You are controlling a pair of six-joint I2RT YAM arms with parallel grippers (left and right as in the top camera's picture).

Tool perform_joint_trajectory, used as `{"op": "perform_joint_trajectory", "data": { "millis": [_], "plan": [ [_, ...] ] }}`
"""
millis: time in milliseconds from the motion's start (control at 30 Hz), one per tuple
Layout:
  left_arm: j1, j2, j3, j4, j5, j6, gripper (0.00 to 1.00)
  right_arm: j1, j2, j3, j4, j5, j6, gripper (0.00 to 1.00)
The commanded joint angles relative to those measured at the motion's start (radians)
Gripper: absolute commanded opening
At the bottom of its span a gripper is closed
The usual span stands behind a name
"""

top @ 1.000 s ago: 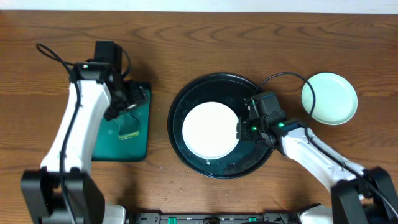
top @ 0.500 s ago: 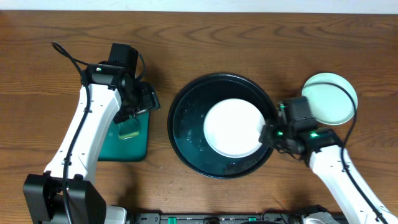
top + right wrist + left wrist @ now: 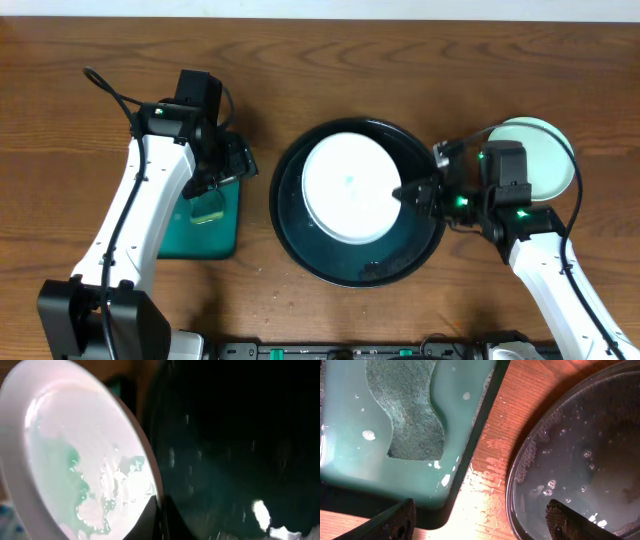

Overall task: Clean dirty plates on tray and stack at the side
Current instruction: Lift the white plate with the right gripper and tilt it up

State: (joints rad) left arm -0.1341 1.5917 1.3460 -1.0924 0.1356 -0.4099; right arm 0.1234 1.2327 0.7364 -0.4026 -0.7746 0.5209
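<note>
The round black tray (image 3: pixel 300 235) sits mid-table. A white plate (image 3: pixel 345 188) with teal smears is held slightly tilted above the tray. My right gripper (image 3: pixel 406 192) is shut on its right rim. The right wrist view shows the fingers (image 3: pixel 161 507) clamped on the rim of the smeared plate (image 3: pixel 75 455), with the tray (image 3: pixel 240 435) behind. A pale-mint plate (image 3: pixel 540 160) lies on the table right of the tray. I see no third plate. My left gripper (image 3: pixel 234 160) is open and empty; in its wrist view (image 3: pixel 480 517) it straddles bare wood between the two trays.
A rectangular black tray (image 3: pixel 228 235) with teal liquid lies left of the round tray, a sponge (image 3: pixel 207 207) in it. The left wrist view shows that sponge (image 3: pixel 405 410) soaking and the wet round tray (image 3: pixel 580 460) at the right.
My right gripper first pulled the plate right across the tray, then raised and tilted it up and back to the left. The left arm shifted right early on, then stayed still.
</note>
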Motion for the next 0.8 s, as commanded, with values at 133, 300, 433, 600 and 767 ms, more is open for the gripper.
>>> {"op": "perform_joint_trajectory", "data": {
  "millis": [133,300,433,600,767],
  "plan": [
    [-0.001,0.002,0.016,-0.002,0.002,0.018,0.83,-0.004,-0.008,0.002,0.169,0.233,-0.152,0.01],
    [-0.001,0.002,0.016,-0.002,0.002,0.017,0.83,-0.004,-0.008,0.003,0.177,0.305,-0.254,0.01],
    [-0.001,0.002,0.016,-0.002,0.002,0.017,0.83,0.006,-0.01,0.004,0.172,0.36,-0.324,0.02],
    [-0.001,0.002,0.016,-0.002,0.002,0.017,0.84,0.066,-0.011,0.043,0.098,0.548,-0.381,0.02],
    [-0.001,0.002,0.016,-0.002,0.002,0.017,0.83,0.159,-0.011,0.125,-0.033,0.77,-0.422,0.01]
  ]
}}
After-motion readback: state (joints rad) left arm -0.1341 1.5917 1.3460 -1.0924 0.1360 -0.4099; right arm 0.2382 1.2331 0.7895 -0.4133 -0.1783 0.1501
